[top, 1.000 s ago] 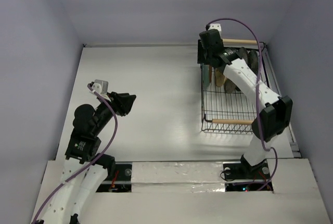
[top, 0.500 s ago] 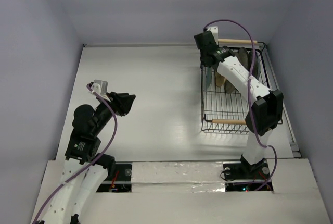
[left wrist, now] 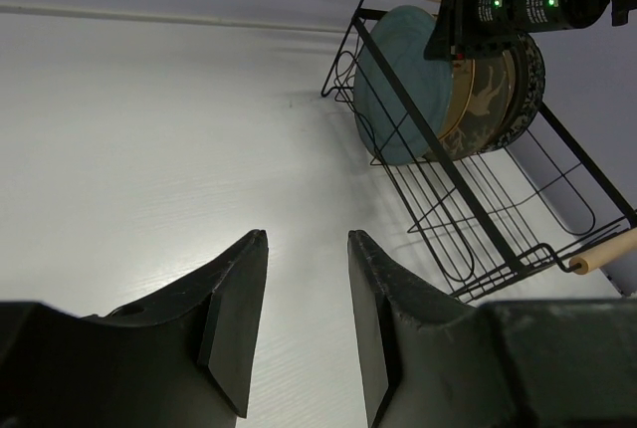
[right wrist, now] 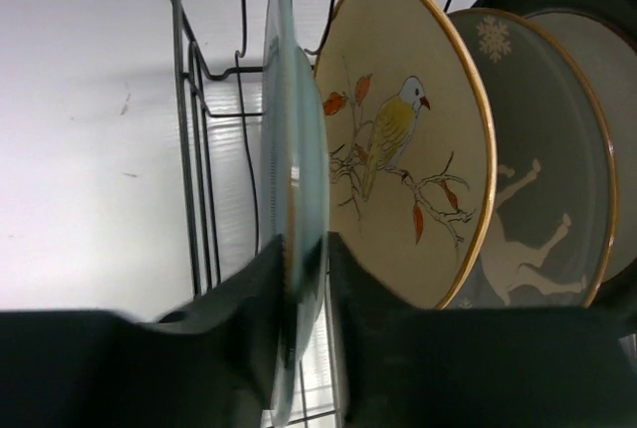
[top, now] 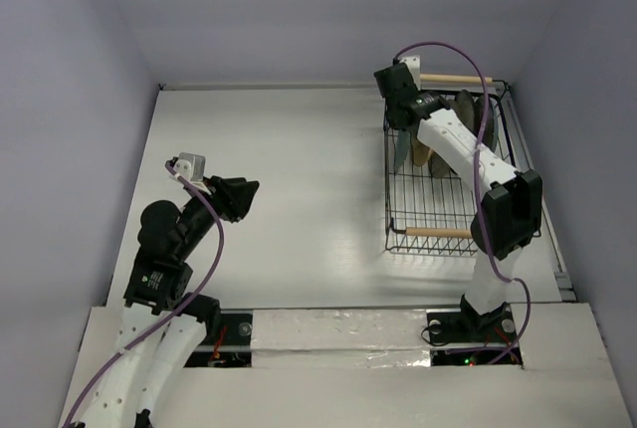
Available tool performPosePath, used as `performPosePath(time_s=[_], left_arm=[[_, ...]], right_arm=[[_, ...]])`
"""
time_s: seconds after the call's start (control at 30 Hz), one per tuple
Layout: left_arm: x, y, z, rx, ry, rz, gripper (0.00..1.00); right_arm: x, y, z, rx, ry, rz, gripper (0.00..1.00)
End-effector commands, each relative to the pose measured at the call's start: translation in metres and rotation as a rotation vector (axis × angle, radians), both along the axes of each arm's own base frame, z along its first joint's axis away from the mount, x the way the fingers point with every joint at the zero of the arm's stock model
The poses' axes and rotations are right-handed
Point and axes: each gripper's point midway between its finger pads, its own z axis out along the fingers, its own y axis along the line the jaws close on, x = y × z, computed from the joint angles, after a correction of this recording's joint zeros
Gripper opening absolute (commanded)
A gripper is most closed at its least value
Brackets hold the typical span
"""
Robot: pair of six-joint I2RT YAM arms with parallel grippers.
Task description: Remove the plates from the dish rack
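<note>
The right gripper (right wrist: 299,284) pinches the upper rim of the teal plate (right wrist: 295,129), outermost of 4 plates (right wrist: 408,80) standing on edge at the far end of the dish rack (top: 438,213). Glazed, stiff and breakable, it likely needs a deep bite on the rim and a straight lift. The left gripper (left wrist: 304,249) hovers over the table (top: 279,149), fingers (left wrist: 234,319) spread and empty.

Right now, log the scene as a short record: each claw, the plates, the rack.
right claw: shut on the rim of the teal plate
teal plate: upright in the rack, first in the row
other plates: bird plate, then grey plate, then dark plate, upright behind it
left claw: open, empty, above the table
plates out of rack: none in view
</note>
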Motion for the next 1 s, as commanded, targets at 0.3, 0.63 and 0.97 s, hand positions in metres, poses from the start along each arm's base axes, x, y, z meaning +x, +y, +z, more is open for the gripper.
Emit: performPosePath(time_s=[0.3,0.63,0.97], left_arm=[[-0.003,0.001,0.026,-0.013,-0.074,0.000,0.35],[-0.003,0.001,0.027,-0.014,-0.075,0.000,0.37],[-0.004,0.004,0.030,-0.015,-0.090,0.012,0.37]], right_arm=[[0.008,-0.018,0.056,-0.074,-0.109,-0.018,0.00],[-0.020,-0.037,0.155,-0.022,-0.311,-0.033,0.00],[-0.088,-0.053,0.261,0.266,-0.641,-0.027,0.00]])
